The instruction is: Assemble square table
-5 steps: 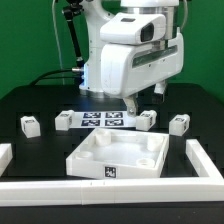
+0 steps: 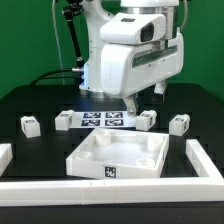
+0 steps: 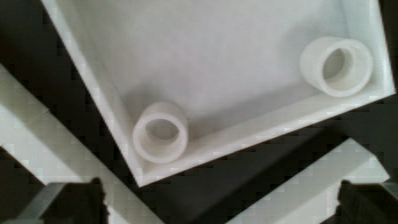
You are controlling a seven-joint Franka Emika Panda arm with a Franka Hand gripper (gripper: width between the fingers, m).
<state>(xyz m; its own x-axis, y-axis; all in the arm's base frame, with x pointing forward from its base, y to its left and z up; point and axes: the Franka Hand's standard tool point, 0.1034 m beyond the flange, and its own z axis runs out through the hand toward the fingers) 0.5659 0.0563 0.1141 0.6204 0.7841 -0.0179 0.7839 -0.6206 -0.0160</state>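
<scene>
Exterior view: the square tabletop (image 2: 115, 152) lies rim-up near the worktop's (image 2: 30, 100) front edge, midway between its sides. The gripper (image 2: 131, 107) hangs above its front right corner, fingers spread wide and holding nothing. The nearest leg (image 2: 147, 120) stands well behind the gripper. Border rails (image 2: 200, 160) line the front and side edges.

Wrist view: one tabletop corner (image 3: 214, 70) with two sockets (image 3: 164, 135). The pale blurs beyond its rim may be fingers or rails.

The next step is probably gripping the rim: straddle one wall squarely, clear of the sockets. There is free room at the tabletop's sides, while the rear is crowded.
</scene>
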